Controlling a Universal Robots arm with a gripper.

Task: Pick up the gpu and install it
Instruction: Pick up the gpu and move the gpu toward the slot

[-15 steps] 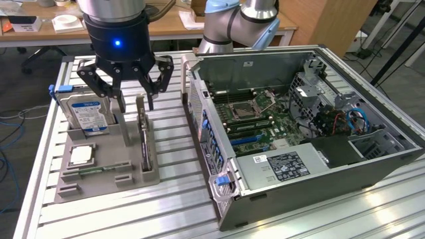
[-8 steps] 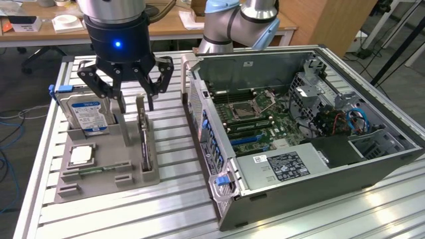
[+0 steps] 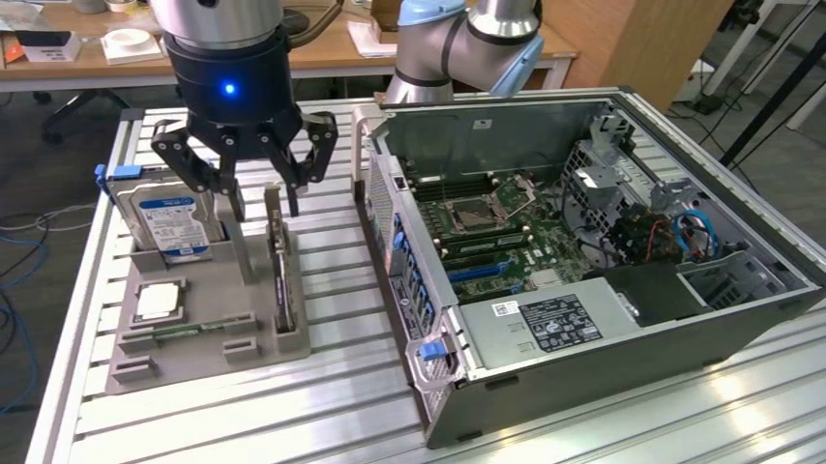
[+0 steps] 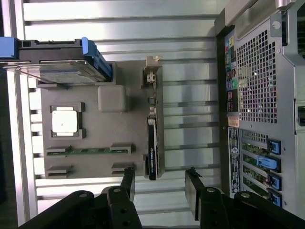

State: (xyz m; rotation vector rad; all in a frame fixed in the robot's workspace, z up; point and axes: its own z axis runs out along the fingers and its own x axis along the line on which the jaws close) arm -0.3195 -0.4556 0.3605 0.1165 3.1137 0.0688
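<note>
Gripper [image 4: 159, 174] jaws wide apart, empty, above gpu [image 3: 278, 259]. Gpu stands on edge in grey holder [image 3: 193, 282], left-centre of exterior view, beside open case [image 3: 581, 372]. Likely light, stiff, fragile; pinch across flat faces at top edge, off connector.

I work in a robotics lab: a slatted aluminium bench [image 3: 323, 416] carries an opened computer case [image 3: 722, 329] and a grey parts holder [image 3: 207, 365], wooden desks [image 3: 323, 58] behind.

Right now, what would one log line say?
fingers: open over gpu | gpu: standing on edge in tray | computer case: open
</note>
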